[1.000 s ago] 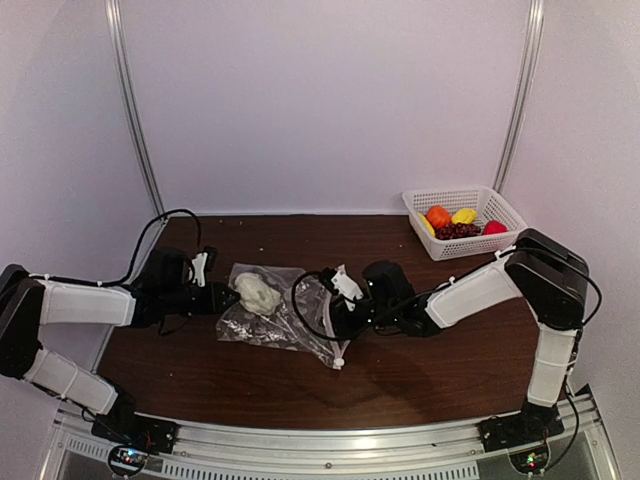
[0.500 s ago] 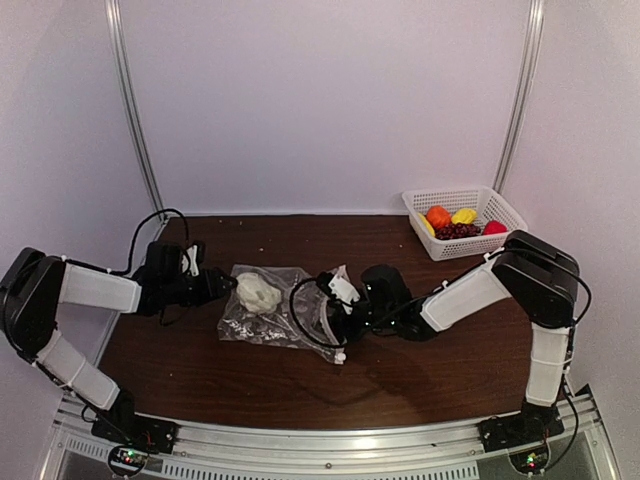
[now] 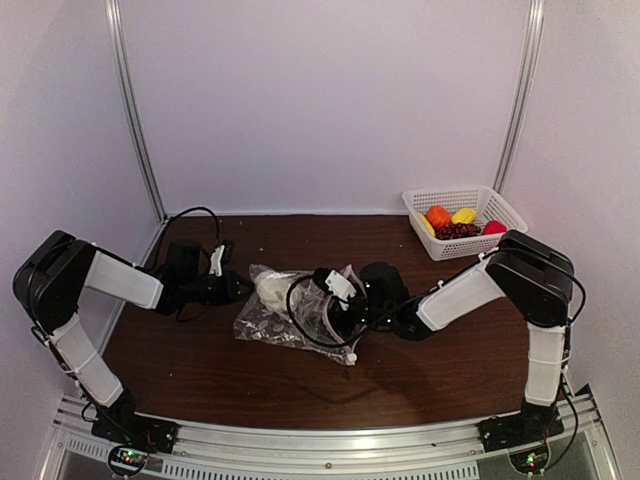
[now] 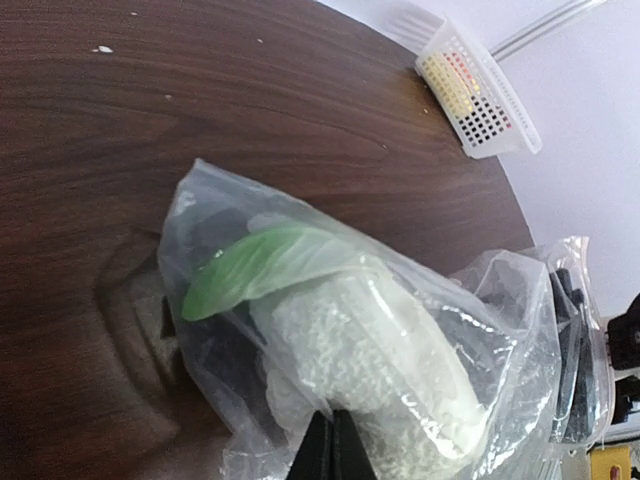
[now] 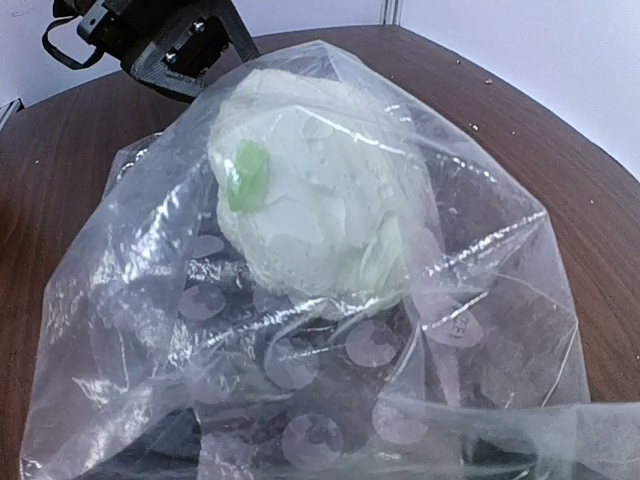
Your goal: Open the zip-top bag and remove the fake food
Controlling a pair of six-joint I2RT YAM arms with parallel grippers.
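Left gripper (image 3: 238, 288), seen from above, lies low at the left end of the clear crinkly zip-top bag (image 3: 268, 325) with its jaws pressed fully together. Whether a fold of film is caught between them cannot be told from here. The right gripper (image 3: 335, 300) is at the bag's other end, draped in loose plastic, and it is wide open. One white knobbly toy food with a green leaf (image 3: 272, 290) sits inside the bag on the dark wooden worktop (image 3: 430, 350). The orange, yellow, red and purple toy foods (image 3: 457, 222) lie in the white mesh basket (image 3: 470, 246) at the far right.

From the left wrist, the closed fingertips (image 4: 325, 450) touch the bag's (image 4: 500, 330) near edge, and the white toy (image 4: 370, 360) is just beyond them.

From the right wrist, the camera looks through the film (image 5: 480, 270) at the white toy (image 5: 310, 220), with the left gripper (image 5: 160, 45) behind the bag. Its own fingers are not distinguishable.

The step in hand appears to be getting this last piece out. To do it well, the left gripper should hold only film and anchor the closed end. The right should reach through the mouth, close around the toy's body rather than its leaf, and draw it out low without catching plastic.
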